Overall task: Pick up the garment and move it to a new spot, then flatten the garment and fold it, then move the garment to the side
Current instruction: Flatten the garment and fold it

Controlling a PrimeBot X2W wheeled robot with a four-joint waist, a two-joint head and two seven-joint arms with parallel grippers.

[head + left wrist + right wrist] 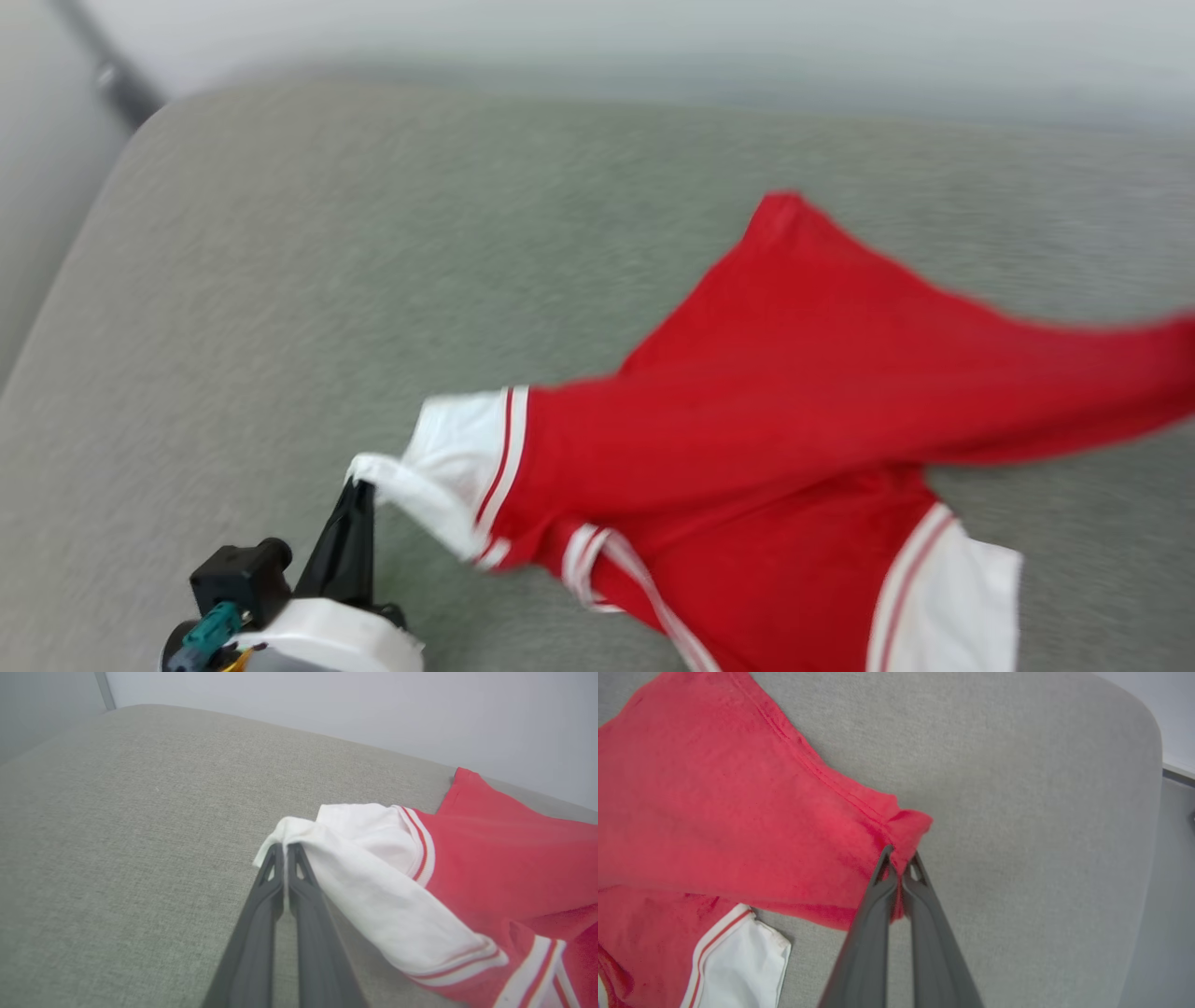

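The garment [794, 401] is a red T-shirt with white sleeves and red-white striped seams, stretched across the grey cushion. At the lower left of the head view my left gripper [359, 487] is shut on the edge of a white sleeve [439, 476]. The left wrist view has the same grip: dark fingers pinched together at my left gripper [285, 847] with the white sleeve [373, 877] draped over the tips. In the right wrist view my right gripper [901, 858] is shut on a red hem corner of the garment [738, 812], which is lifted off the cushion.
A grey fabric cushion [327, 280] carries everything; its rounded far corner [159, 112] lies at the upper left, with a pale wall beyond. Its right edge [1153, 812] curves down in the right wrist view. Bare cushion spreads left of the garment.
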